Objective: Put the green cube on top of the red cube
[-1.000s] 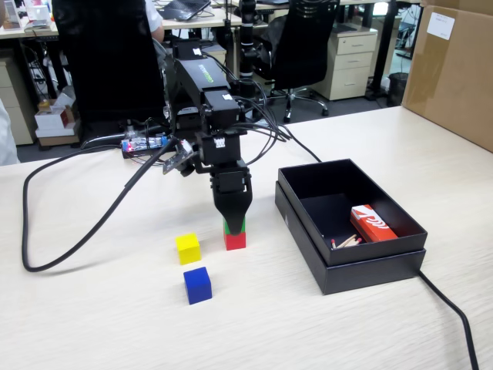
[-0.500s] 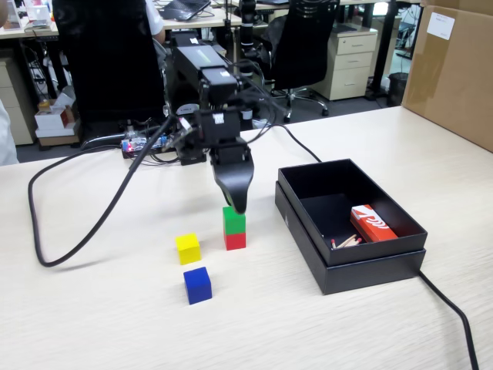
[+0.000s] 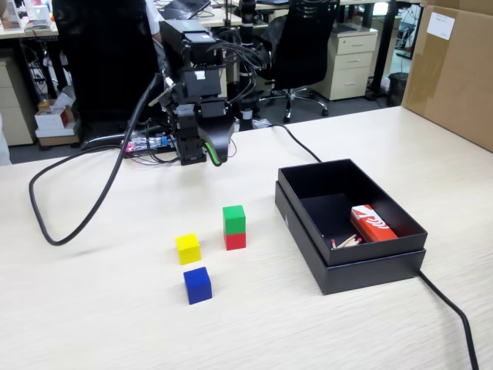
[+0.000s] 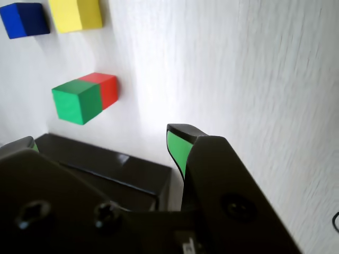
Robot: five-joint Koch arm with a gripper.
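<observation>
In the fixed view, my pincer (image 3: 213, 152) hangs high over the far side of the table (image 3: 108, 324), folded in close to my base, and it carries nothing. The green cube (image 3: 234, 218) sits squarely on top of the red cube (image 3: 236, 240), the pair standing nearer the camera than I am and a little to the right, well apart from my tips. A yellow cube (image 3: 187, 248) stands just left of the stack, a blue cube (image 3: 197, 284) in front of that, and an open black box (image 3: 350, 223) lies to the stack's right. By my reckoning the stacking is done, so any coming move is simply away from the pile, and the pile lies forward and below me. In the wrist view, my pincer (image 4: 100, 143) shows its green-lined jaws parted with a clear gap and nothing between them. The green cube (image 4: 77, 101) and red cube (image 4: 107, 88) appear beyond my tips, touching, faces flush, with the blue cube (image 4: 24, 19) and yellow cube (image 4: 76, 14) farther off.
</observation>
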